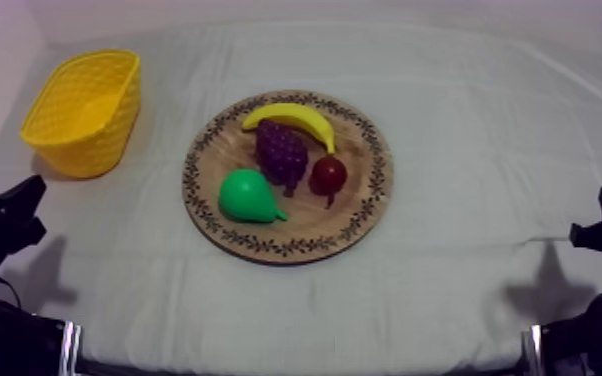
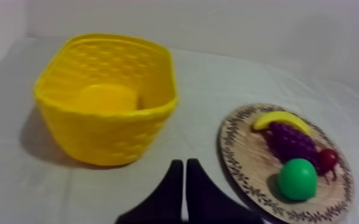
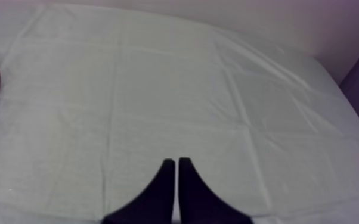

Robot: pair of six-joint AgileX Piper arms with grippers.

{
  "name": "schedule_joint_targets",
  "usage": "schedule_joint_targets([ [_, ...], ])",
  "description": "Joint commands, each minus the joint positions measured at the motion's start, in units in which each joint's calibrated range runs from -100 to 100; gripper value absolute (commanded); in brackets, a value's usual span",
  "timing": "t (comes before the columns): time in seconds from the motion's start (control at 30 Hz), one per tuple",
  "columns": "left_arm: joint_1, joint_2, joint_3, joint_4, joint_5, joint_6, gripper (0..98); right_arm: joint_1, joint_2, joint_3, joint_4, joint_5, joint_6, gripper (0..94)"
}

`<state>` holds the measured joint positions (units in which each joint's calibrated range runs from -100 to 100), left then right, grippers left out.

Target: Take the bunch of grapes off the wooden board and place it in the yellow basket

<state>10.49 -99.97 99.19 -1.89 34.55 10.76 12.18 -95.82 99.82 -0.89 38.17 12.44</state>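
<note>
The bunch of grapes (image 1: pixel 282 153) is kept on the wooden board (image 1: pixel 365 215), hemmed by banana (image 1: pixel 290 120), pear (image 1: pixel 247 195) and small red fruit (image 1: pixel 328 175); left gripper (image 2: pixel 184 164) and right gripper (image 3: pixel 176 162) are held clenched on nothing; the yellow basket (image 1: pixel 90 150) is set leftward, so the left gripper is judged favoured.

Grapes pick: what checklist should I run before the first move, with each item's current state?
1. The bunch of grapes lies on the wooden board: ok.
2. Room around it for fingers: not ok; the banana, pear and small red fruit crowd it.
3. The yellow basket is upright, mouth unobstructed: ok.
4. The left gripper is open for grasping: not ok, shut on nothing.
5. The right gripper is away from the board: ok, shut over bare cloth.
</note>
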Motion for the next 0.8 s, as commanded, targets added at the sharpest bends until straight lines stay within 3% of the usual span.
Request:
schedule_joint_targets([
  [0.0, 4.58, 0.03, -0.07, 0.01, -0.17, 0.24, 0.0, 0.0, -0.02, -0.05, -0.01, -0.03, 0.03, 0.3],
  [0.1, 7.09, 0.56, -1.92, -0.91, 4.12, 1.09, 0.1, 0.0, -0.02, -0.05, -0.01, -0.03, 0.03, 0.3],
  [0.23, 9.09, 6.02, -5.66, -3.21, 12.26, 11.14, 0.1, 0.0, -0.02, -0.05, -0.01, -0.03, 0.02, 0.3],
  [0.37, 10.89, 15.27, -11.2, -4.41, 14.01, 19.13, 0.1, 0.0, -0.02, -0.05, -0.01, -0.03, 0.03, 0.3],
  [0.53, 11.84, 29.41, -24.41, -3.44, 17.12, 18.92, 0.1, 0.0, -0.02, -0.05, -0.01, -0.03, -0.01, 0.3],
  [0.77, 13.61, 49.4, -49.99, -1.67, 31.13, 15.41, 0.1, 0.0, -0.02, -0.05, -0.01, -0.03, -0.01, 0.3],
])
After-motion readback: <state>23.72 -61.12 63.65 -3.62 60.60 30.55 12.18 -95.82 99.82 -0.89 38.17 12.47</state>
